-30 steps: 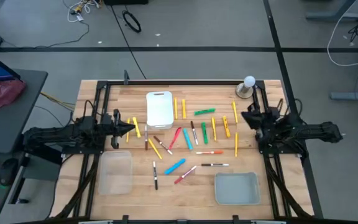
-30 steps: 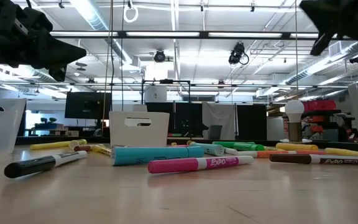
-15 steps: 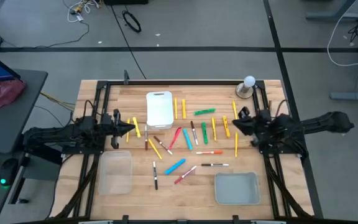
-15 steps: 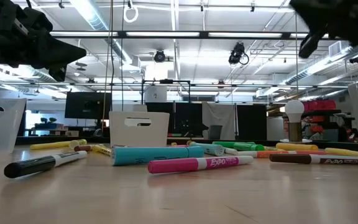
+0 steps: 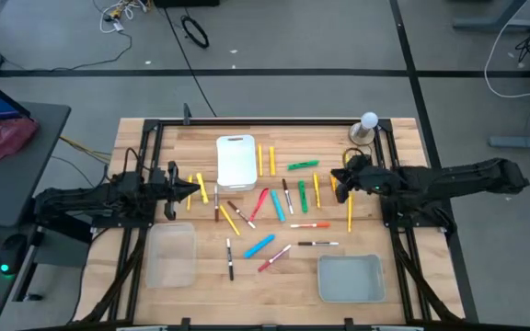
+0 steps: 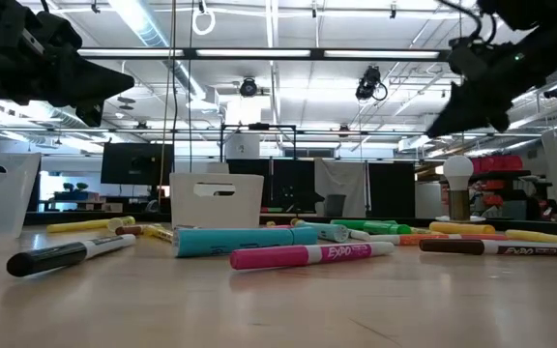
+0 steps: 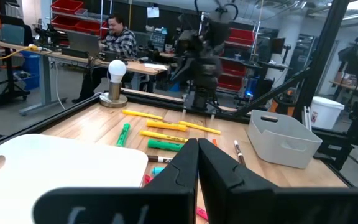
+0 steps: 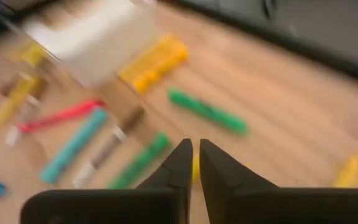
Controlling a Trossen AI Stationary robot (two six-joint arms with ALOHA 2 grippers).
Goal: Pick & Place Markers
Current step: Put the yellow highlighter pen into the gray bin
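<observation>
While the left tool waited at the tabletop's left side, pressed together and empty, the right tool hung above the yellow markers at the right of the scatter, likely lining up a pick. Its fingers stood a slim gap apart, pinching nothing. All the markers lay loose mid-tabletop: yellow, green, light blue, pink, slim capped ones.
</observation>
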